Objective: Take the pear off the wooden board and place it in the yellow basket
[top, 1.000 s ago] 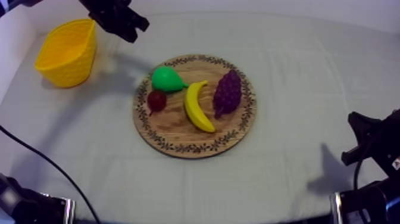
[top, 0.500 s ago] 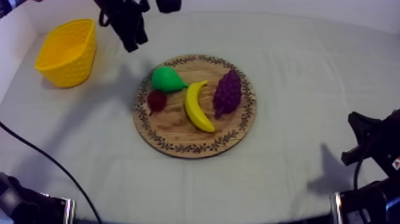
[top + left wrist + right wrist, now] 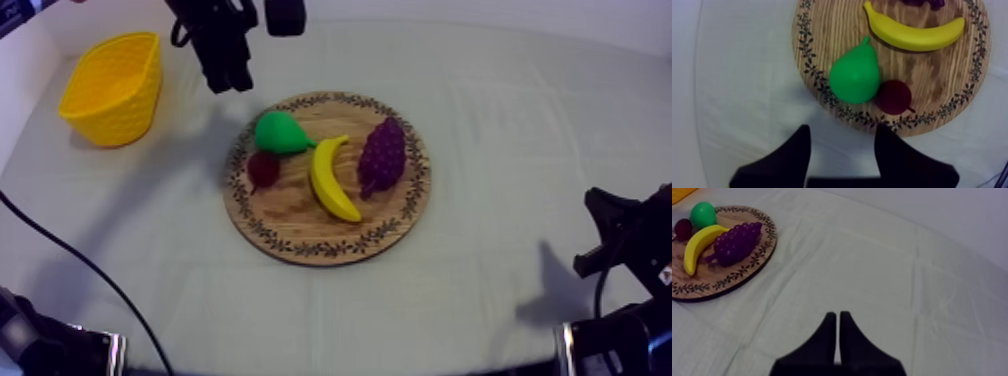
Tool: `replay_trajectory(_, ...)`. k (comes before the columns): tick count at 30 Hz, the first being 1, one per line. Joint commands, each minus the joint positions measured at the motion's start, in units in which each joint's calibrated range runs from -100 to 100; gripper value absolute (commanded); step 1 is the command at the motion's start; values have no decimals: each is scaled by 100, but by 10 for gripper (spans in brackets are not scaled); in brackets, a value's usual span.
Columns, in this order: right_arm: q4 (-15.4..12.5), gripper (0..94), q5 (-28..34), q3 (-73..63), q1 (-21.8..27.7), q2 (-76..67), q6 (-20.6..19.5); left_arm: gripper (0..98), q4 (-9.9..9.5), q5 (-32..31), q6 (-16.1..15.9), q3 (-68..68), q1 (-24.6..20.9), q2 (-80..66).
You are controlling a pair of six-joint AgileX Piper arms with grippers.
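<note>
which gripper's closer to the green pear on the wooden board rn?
Left. The left gripper is open, just off the round wooden board beside the green toy pear; the right gripper, shut, sits far across the cloth.

The wooden board (image 3: 290, 215) is showing visible wood grain with a matt finish, and a dark printed pattern is running round its rim. The pear (image 3: 854, 77) is presenting a smooth, plastic-looking skin with a soft sheen. The banana (image 3: 917, 35) and the small red fruit (image 3: 893, 96) are appearing equally smooth. The grapes (image 3: 382, 155) are showing a knobbly surface. The yellow basket (image 3: 110, 85) is showing a ribbed, woven-look plastic wall. The cloth (image 3: 520, 130) is lying matt and creased. The left gripper (image 3: 842, 131) is showing a matt black finish.
</note>
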Motion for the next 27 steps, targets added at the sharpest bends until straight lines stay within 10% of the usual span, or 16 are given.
replay_trajectory(1, -1, 4, 4, -5, 1, -4, 0, 628, -30, -1, 30, 2, 5, 17)
replay_trajectory(11, -1, 4, 4, -5, 1, -4, 0, 928, -125, 6, 119, 66, -5, 115)
replay_trajectory(27, -1, 4, 4, -5, 1, -4, 0, 968, -154, -150, 167, -160, 81, 1004)
